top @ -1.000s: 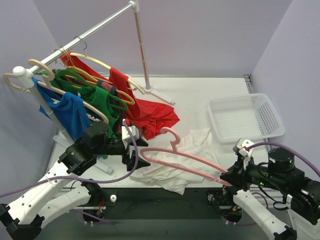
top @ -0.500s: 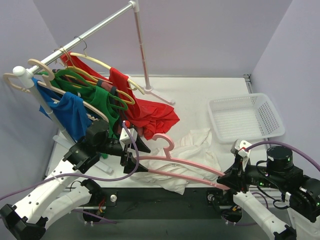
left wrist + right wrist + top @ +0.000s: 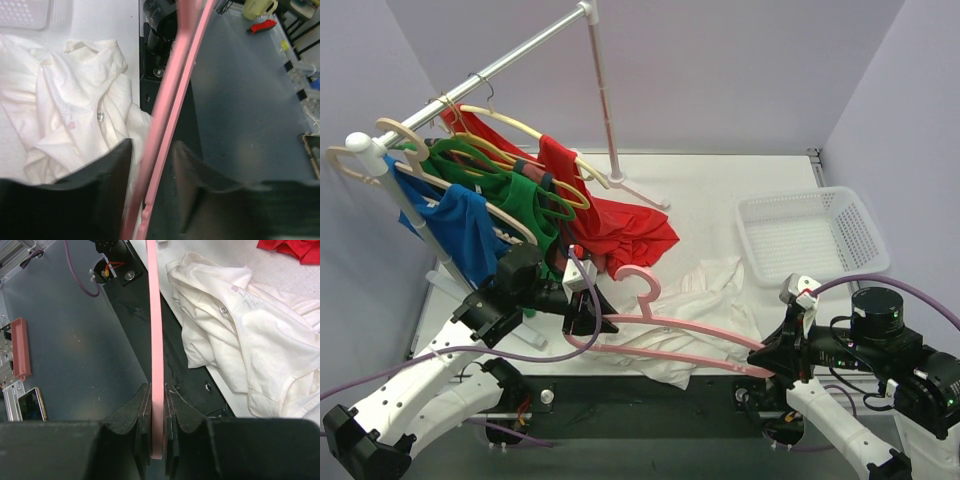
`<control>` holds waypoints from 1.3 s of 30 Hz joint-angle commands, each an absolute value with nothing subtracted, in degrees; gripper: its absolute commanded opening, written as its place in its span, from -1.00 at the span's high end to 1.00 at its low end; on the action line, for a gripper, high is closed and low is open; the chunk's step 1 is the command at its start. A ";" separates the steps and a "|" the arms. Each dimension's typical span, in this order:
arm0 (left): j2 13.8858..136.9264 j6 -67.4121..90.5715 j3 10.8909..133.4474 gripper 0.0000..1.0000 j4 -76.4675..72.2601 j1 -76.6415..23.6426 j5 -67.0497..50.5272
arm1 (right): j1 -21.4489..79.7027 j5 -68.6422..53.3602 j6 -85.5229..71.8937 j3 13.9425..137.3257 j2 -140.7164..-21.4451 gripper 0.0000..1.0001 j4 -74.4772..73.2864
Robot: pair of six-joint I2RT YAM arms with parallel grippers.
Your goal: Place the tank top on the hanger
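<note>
- The hanger (image 3: 700, 328) is held level above the near edge of the counter (image 3: 720, 180), between the two arms, crossing over the near part of the tank top (image 3: 715, 290).
- The tank top lies crumpled on the counter, near the middle.
- The right gripper (image 3: 157, 395) is clamped on the hanger's right end.
- The left gripper (image 3: 150, 150) has its jaws half-closed on either side of the left end. They do not press on it yet.
- A red garment (image 3: 630, 235) droops from the rack just left of the tank top.
- Green (image 3: 525, 200) and blue (image 3: 465, 225) garments hang further left.
- A white basket (image 3: 800, 197) sits far right, close to the tank top.
</note>
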State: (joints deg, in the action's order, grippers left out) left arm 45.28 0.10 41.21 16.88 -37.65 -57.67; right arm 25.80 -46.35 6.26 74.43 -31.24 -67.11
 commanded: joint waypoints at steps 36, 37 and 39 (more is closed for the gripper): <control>45.62 5.35 52.65 1.00 21.80 -73.13 -14.94 | 62.13 -32.08 6.33 67.86 -50.63 -0.45 -37.53; 44.57 5.80 52.21 1.00 20.67 -73.13 -15.29 | 62.40 -31.99 6.50 67.50 -51.06 -0.44 -37.53; 43.51 7.02 50.98 1.00 19.87 -73.13 -15.38 | 63.19 -31.73 6.68 66.89 -51.50 -0.39 -37.53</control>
State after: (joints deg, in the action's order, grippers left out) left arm 46.50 3.66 51.99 26.85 -72.79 -15.35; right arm 61.67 -33.58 4.73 67.90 -51.62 -41.10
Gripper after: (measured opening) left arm 0.144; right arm 0.719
